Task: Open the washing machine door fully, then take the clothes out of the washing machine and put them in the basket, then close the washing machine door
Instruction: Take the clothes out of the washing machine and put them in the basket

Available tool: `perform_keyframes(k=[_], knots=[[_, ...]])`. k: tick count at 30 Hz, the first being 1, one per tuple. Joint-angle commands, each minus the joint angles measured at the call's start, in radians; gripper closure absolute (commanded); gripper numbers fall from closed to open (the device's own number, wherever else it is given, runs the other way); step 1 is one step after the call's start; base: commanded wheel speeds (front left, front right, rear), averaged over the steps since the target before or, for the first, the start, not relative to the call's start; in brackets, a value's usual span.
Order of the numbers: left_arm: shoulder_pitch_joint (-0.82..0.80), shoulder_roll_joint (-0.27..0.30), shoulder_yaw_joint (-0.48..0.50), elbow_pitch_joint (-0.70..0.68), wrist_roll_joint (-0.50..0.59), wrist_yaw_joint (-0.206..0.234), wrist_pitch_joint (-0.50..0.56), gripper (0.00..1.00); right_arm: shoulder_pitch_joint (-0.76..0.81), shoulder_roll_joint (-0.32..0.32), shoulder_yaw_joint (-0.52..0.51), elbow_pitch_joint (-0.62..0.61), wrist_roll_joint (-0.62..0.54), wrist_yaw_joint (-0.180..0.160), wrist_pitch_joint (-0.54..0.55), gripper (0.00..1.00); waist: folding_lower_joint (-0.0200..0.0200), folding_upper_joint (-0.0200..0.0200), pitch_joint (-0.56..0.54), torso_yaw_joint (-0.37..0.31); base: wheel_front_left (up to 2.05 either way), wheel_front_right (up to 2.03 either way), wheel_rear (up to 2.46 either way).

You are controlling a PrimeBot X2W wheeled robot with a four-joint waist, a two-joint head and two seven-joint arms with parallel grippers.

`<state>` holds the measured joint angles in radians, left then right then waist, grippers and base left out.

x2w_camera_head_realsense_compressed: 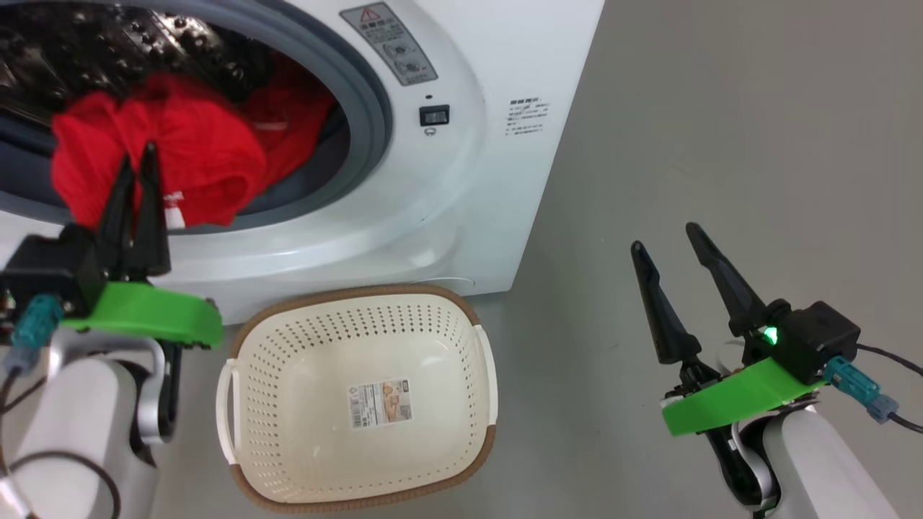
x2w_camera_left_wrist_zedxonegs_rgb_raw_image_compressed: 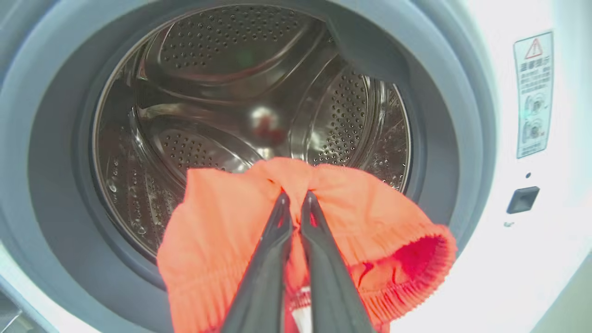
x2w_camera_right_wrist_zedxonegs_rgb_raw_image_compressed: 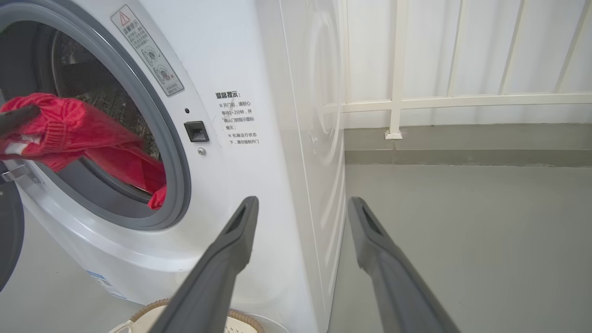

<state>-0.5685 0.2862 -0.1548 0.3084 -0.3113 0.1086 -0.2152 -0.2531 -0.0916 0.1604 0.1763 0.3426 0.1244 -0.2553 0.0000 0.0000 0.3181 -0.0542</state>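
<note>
The washing machine [x2w_camera_head_realsense_compressed: 469, 180] stands open, its steel drum [x2w_camera_left_wrist_zedxonegs_rgb_raw_image_compressed: 222, 92] bare at the back. My left gripper [x2w_camera_head_realsense_compressed: 140, 162] is shut on a red garment [x2w_camera_head_realsense_compressed: 195, 151] of the clothes, held at the drum's mouth over the grey seal [x2w_camera_left_wrist_zedxonegs_rgb_raw_image_compressed: 439, 138]. In the left wrist view the closed fingertips [x2w_camera_left_wrist_zedxonegs_rgb_raw_image_compressed: 283, 203] pinch the bunched fabric [x2w_camera_left_wrist_zedxonegs_rgb_raw_image_compressed: 222, 222]. More red cloth [x2w_camera_head_realsense_compressed: 296, 122] lies inside at the right. The basket [x2w_camera_head_realsense_compressed: 360, 294] sits empty on the floor below the opening. My right gripper [x2w_camera_head_realsense_compressed: 667, 238] hangs open to the right, holding nothing. A dark curved edge, likely the washing machine door [x2w_camera_right_wrist_zedxonegs_rgb_raw_image_compressed: 7, 240], shows at the far left.
Grey floor [x2w_camera_head_realsense_compressed: 721, 144] stretches to the right of the machine. A white railing [x2w_camera_right_wrist_zedxonegs_rgb_raw_image_compressed: 397, 92] and a wall stand behind it. The door latch slot [x2w_camera_head_realsense_compressed: 434, 115] and a warning sticker [x2w_camera_head_realsense_compressed: 389, 43] are on the machine's front.
</note>
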Motion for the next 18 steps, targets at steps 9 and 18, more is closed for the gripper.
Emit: perform_keyframes(k=[9, 18], knots=[[0.143, 0.04, 0.006, -0.3, 0.004, 0.055, 0.099, 1.0, 0.018, 0.003, 0.021, -0.022, 0.011, 0.006, -0.006, 0.0, 0.0, 0.0, -0.018, 0.011, 0.0, 0.0, 0.0], [0.258, 0.023, -0.021, -0.518, -0.003, 0.109, 0.22, 1.0, 0.011, 0.006, 0.019, -0.035, 0.009, 0.006, -0.006, 0.0, 0.0, 0.0, 0.021, 0.013, 0.0, 0.0, 0.0]])
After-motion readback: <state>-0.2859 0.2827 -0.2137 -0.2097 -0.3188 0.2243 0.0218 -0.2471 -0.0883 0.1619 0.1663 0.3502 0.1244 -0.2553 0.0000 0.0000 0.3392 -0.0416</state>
